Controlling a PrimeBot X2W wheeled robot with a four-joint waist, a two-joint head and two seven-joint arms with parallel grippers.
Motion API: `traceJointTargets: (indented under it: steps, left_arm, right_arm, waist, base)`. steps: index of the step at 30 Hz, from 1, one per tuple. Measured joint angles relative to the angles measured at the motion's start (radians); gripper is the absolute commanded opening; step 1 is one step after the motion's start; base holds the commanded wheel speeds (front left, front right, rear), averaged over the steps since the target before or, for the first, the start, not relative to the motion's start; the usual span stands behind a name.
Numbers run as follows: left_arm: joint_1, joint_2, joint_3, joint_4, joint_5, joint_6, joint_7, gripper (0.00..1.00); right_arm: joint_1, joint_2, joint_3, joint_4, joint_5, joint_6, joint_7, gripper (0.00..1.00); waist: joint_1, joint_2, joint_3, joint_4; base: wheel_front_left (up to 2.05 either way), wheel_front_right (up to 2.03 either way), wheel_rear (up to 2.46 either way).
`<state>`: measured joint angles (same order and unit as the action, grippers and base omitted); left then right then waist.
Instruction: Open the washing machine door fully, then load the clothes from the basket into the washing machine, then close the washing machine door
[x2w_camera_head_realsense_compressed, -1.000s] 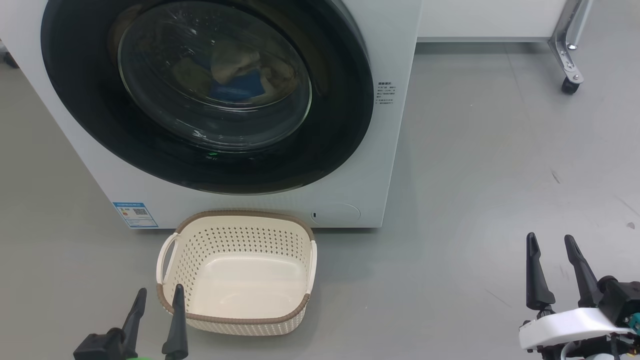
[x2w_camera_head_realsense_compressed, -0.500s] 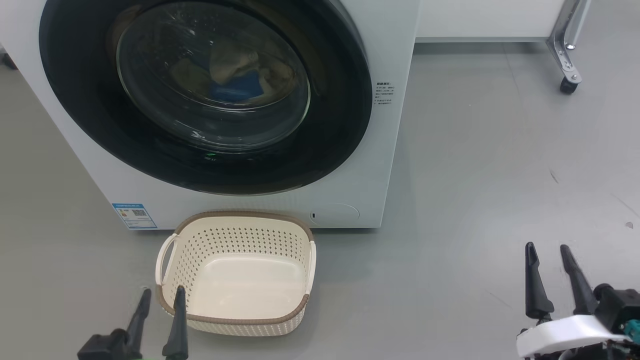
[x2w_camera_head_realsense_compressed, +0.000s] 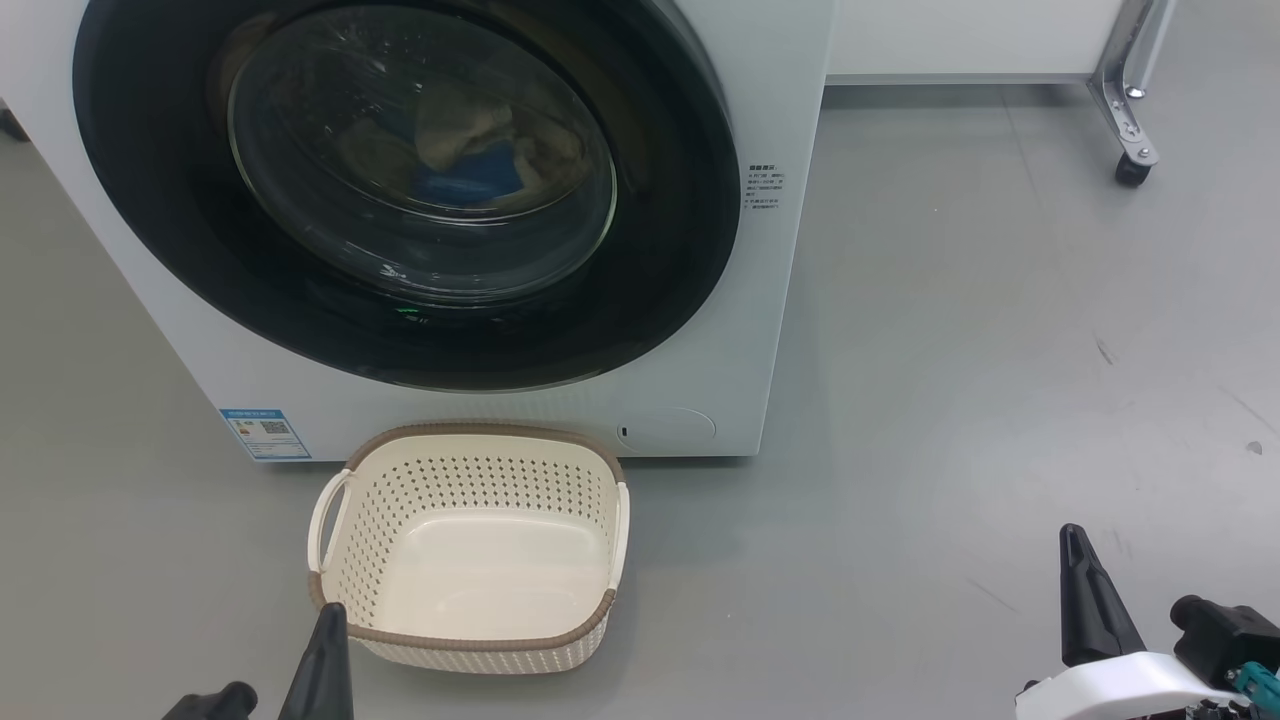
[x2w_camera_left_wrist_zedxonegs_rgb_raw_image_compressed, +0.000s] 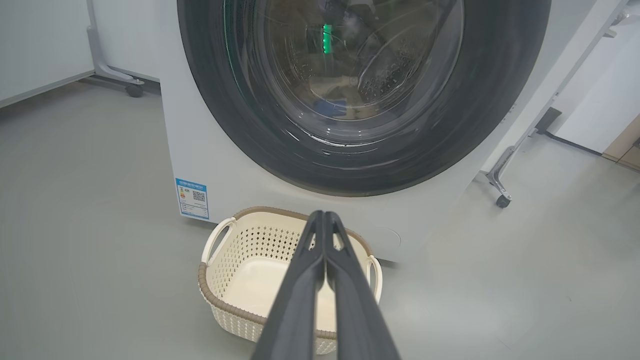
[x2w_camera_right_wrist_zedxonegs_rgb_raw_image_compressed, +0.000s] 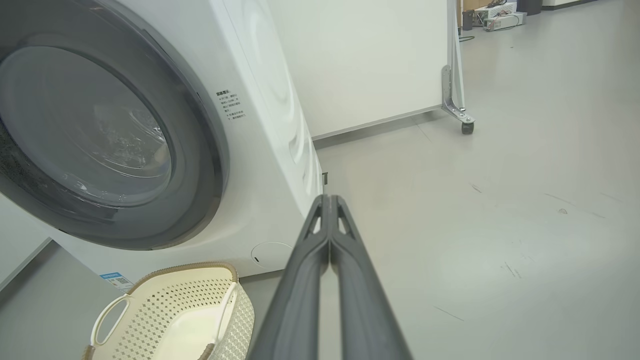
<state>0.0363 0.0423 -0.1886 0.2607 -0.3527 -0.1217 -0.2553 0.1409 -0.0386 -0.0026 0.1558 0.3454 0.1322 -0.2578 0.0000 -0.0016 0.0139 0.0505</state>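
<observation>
The white washing machine fills the upper left, its black-rimmed door shut flat against the front. Through the glass, cream and blue clothes lie inside the drum. The cream basket stands empty on the floor just in front of the machine, also seen as the basket and the basket. My left gripper is shut with nothing in it, at the basket's near left rim; its fingers press together in the left gripper wrist view. My right gripper is shut and empty, low at the right over bare floor, likewise the right gripper.
A blue sticker marks the machine's lower left corner. A wheeled metal frame leg stands at the far right behind, beside a white panel. Grey floor stretches open to the right of the machine.
Both grippers have closed from open to shut and dropped lower in the head view. The head view has shifted slightly. Door and basket have not moved.
</observation>
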Motion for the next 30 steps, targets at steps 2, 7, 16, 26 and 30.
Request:
traceJointTargets:
  steps: [2, 7, 16, 26, 30]
  left_arm:
    - [0.0, 0.0, 0.0, -0.004, -0.035, 0.0, 0.002, 0.0]
    - [0.0, -0.001, 0.011, -0.011, -0.122, 0.0, 0.019, 0.0]
    - [0.0, 0.0, 0.034, -0.017, -0.259, 0.001, 0.054, 0.0]
    - [-0.002, 0.007, 0.055, -0.021, -0.403, 0.001, 0.089, 0.0]
    - [-0.002, 0.01, 0.061, -0.021, -0.457, 0.001, 0.101, 0.0]
  right_arm:
    - [0.0, 0.0, 0.001, -0.003, 0.032, 0.0, 0.008, 0.0]
    - [-0.001, 0.0, 0.0, -0.003, 0.121, 0.0, 0.023, 0.0]
    - [-0.006, 0.0, -0.012, -0.001, 0.261, -0.001, 0.058, 0.0]
    - [-0.027, -0.007, -0.019, 0.008, 0.401, -0.002, 0.094, 0.0]
    - [-0.034, -0.01, -0.02, 0.013, 0.456, -0.002, 0.105, 0.0]
  waist:
    - [0.0, 0.0, 0.0, -0.001]
    - [0.0, 0.0, 0.0, -0.004]
    - [0.0, 0.0, -0.001, -0.01]
    - [0.0, 0.0, -0.002, -0.015]
    - [0.0, 0.0, -0.002, -0.017]
  base:
    - [0.0, 0.0, 0.0]
    - [0.0, 0.0, 0.0]
    - [0.0, 0.0, 0.0]
    - [0.0, 0.0, 0.0]
    - [0.0, 0.0, 0.0]
